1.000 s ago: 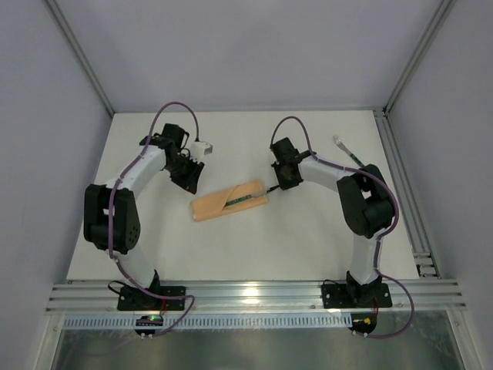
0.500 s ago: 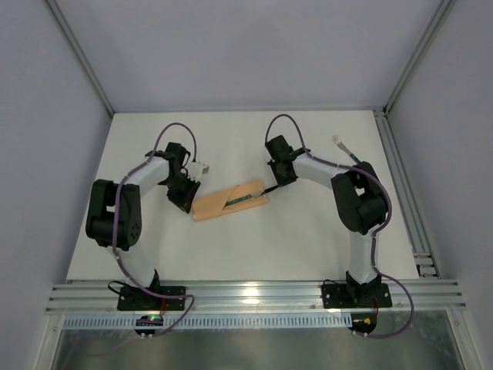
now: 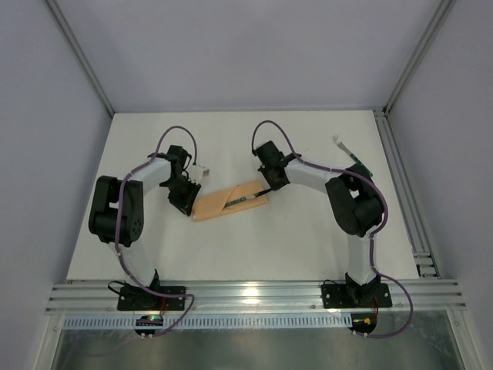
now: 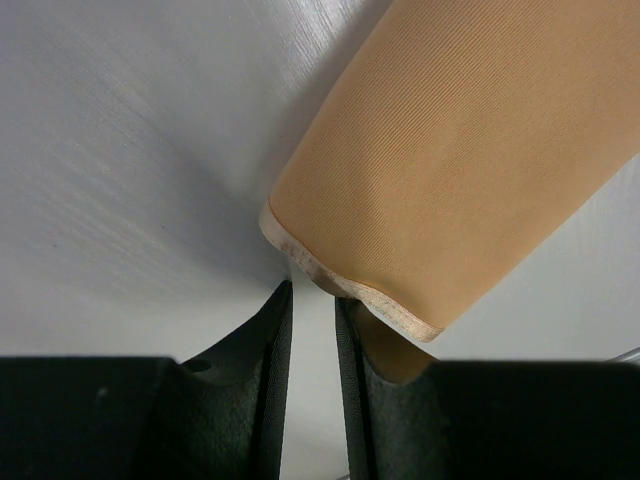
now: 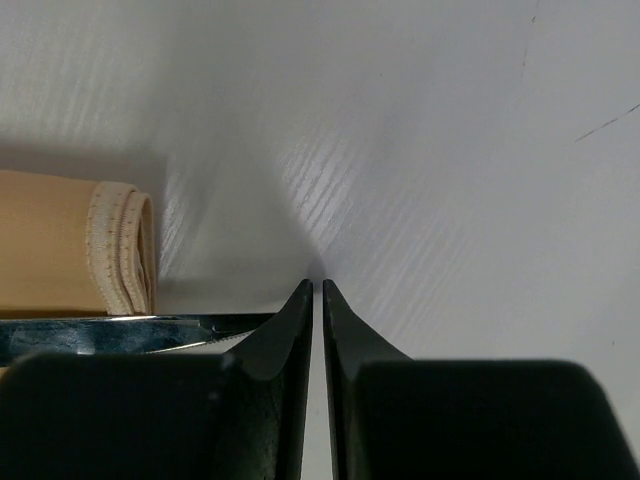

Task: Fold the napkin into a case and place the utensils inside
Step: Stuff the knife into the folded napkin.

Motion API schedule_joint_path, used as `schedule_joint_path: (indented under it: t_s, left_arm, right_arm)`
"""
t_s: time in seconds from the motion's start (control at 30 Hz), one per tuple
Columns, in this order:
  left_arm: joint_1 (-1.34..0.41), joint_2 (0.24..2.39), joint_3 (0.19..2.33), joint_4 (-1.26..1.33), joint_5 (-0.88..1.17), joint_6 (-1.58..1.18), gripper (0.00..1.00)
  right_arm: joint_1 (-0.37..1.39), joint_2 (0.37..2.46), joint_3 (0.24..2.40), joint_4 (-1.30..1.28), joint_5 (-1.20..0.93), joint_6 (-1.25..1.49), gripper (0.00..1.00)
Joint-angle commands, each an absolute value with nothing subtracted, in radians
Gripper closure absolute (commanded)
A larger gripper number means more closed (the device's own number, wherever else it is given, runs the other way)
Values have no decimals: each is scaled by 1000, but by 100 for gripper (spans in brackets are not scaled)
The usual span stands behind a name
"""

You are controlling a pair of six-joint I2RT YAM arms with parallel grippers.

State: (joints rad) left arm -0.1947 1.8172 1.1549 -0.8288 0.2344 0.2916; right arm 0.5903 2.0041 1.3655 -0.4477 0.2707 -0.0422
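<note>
step in hand: judged to be the seating of the knife in the case, one claw pushing and the other bracing; the fork is not yet inside.
left claw [image 4: 313, 295]: its jaws are seen a narrow slit apart with nothing between them. The tips are set at the left end of the case, and the hem lies against one finger. It is best held low on the table [image 3: 308, 239] as a stop, so that the thin cloth is not dragged along or bunched.
case [image 3: 229, 201]: it lies between the two claws as a narrow, flat, slanted band. The peach-orange weave is fine and ribbed with a faint sheen, and it is judged to be limp and slippery. A diagonal fold is left open on top.
knife [image 5: 120, 329]: the dark green handle is seen in the fold. The bright, mirror-smooth blade sticks out at the right end beside the rolled, stitched hem [image 5: 120, 250]. It is best pushed along its own length, flat to the table.
right claw [image 5: 317, 285]: its jaws are all but closed on nothing. It is set just beside the blade, which passes behind one finger.
fork [image 3: 348, 152]: it lies well apart by the far right rail and is untouched.
</note>
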Motion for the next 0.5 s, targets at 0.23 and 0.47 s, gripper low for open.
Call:
schedule_joint_path:
  t_s: [0.23,0.47]
  left_arm:
    - [-190,1836,1147,-785,247,291,75]
    - [-190,1824,1141,-782,256,302,75]
  right_arm:
    - [629,1985,1315,-431,232,-32,88]
    - [681,1991,1321,-416,199,47,88]
